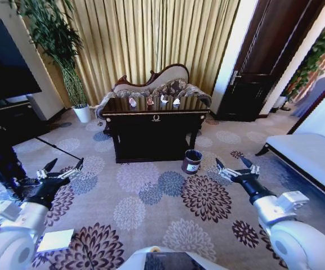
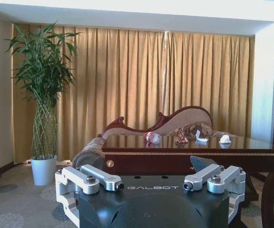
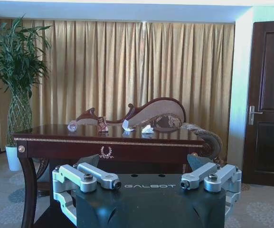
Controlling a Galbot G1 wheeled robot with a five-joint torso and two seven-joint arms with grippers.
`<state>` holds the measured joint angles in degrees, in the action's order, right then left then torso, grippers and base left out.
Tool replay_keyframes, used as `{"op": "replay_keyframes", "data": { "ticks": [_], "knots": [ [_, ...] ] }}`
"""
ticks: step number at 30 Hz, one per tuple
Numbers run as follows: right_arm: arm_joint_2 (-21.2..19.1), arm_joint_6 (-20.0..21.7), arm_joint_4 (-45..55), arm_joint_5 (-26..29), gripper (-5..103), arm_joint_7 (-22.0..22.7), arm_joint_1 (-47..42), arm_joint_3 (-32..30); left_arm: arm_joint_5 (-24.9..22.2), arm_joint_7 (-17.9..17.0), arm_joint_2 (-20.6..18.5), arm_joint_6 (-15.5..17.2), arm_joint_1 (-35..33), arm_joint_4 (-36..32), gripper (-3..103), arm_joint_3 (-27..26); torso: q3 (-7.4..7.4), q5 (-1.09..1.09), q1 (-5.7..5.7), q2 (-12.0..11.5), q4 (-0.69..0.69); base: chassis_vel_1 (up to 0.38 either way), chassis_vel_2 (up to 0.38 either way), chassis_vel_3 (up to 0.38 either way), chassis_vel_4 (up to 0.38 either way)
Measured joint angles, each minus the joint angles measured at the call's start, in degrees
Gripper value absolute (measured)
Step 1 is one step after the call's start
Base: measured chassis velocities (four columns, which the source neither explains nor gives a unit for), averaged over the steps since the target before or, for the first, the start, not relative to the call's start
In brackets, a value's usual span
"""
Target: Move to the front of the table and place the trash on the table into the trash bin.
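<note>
I see both my left gripper point(image 1: 64, 166) and right gripper point(image 1: 234, 164) spread wide, empty, above carpet; the bottle and scraps of trash point(image 1: 154, 101) sit along the glossy black gold-trimmed table point(image 1: 151, 132).

The table point(image 1: 154, 121) carries the trash point(image 1: 154, 101) in a row along its top

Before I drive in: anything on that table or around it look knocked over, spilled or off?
Nothing spilled or damaged. The bottle lies on its side at the left end of the table, beside the wrapper and two white scraps in a row. The trash bin stands upright on the carpet.
</note>
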<state>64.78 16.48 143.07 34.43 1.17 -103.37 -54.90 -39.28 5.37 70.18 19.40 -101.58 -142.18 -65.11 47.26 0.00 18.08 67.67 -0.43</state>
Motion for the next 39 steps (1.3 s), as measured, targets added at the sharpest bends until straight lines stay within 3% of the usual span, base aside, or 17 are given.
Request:
{"op": "replay_keyframes", "data": {
  "ticks": [18,39],
  "knots": [
    [1.0,0.0,-0.1,-0.2,100,0.1,0.1,0.2,0.5,-1.2,0.0,3.4,0.4,-1.0,100,-0.2,0.0,0.0,0.0,0.0,0.0,0.0,0.0,0.0,0.0],
    [2.6,-0.3,-0.7,-1.8,100,0.1,0.5,0.4,4.4,0.2,0.0,3.2,1.0,-1.0,100,-0.1,0.0,0.0,0.0,0.0,0.0,0.0,0.0,0.0,0.0]
  ]
}}
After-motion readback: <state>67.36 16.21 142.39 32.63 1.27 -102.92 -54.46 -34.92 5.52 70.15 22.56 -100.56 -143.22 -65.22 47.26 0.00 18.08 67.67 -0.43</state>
